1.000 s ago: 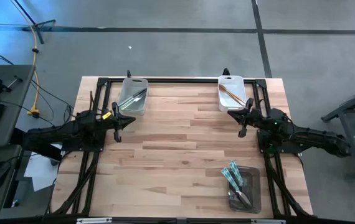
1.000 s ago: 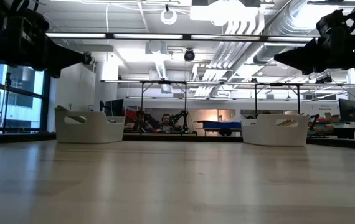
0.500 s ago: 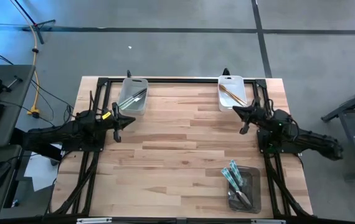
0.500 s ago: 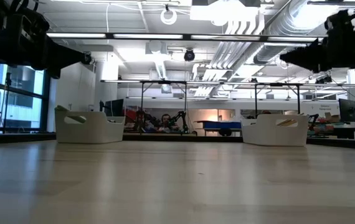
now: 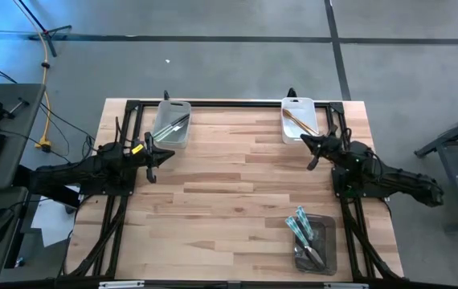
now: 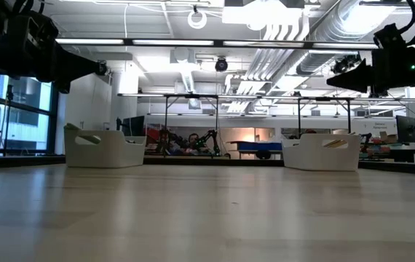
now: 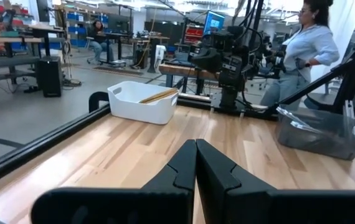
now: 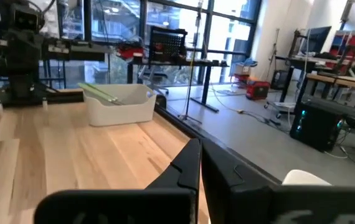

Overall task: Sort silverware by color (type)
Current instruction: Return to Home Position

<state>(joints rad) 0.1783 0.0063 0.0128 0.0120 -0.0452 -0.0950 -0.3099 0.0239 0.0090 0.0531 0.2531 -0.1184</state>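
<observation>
Our hands hang closed and empty.
We find the left hand (image 5: 153,155) near the grey bin (image 5: 173,145) of silver cutlery (image 5: 173,126), the right hand (image 5: 312,149) near the white bin (image 5: 297,101) of gold cutlery (image 5: 296,120); blue-green cutlery (image 5: 301,225) lies well apart.

Silver pcs (image 5: 173,126) far-L, gold pcs (image 5: 296,120) far-R, blue-green pcs (image 5: 301,225) near-R

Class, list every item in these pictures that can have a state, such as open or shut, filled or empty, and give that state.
Left claw: shut, holding nothing.
Right claw: shut, holding nothing.
Gray bin: upright, holds pale cutlery.
White bin: upright, holds gold cutlery.
Dark see-through bin: upright, holds blue-green cutlery.
</observation>
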